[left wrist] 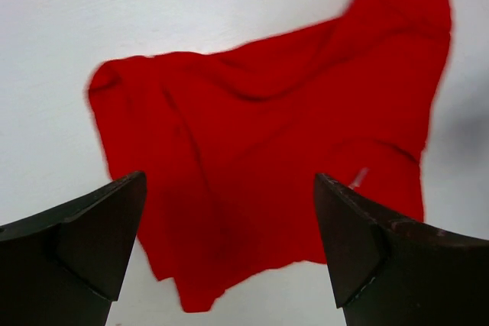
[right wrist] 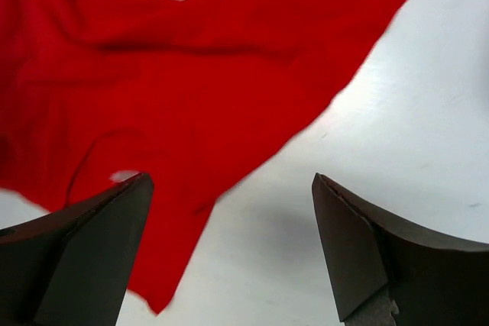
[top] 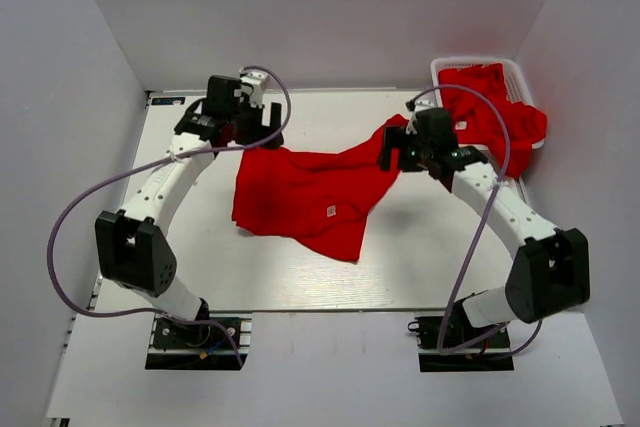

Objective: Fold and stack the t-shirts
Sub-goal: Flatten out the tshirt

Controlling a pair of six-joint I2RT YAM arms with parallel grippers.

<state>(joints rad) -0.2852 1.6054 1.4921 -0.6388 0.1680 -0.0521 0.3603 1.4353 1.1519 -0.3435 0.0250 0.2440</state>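
Left gripper [left wrist: 229, 181] and right gripper [right wrist: 231, 179] gape wide above the t-shirt [top: 300, 197].

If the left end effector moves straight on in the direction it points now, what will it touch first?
Most likely the red t-shirt lying on the table. In the left wrist view the cloth fills the gap between the open fingers of the left end effector. The distance to it is unclear.

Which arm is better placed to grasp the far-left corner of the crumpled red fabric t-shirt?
Left, probably. The open left gripper hovers by that corner of the red fabric t-shirt; the open right gripper is at its opposite end.
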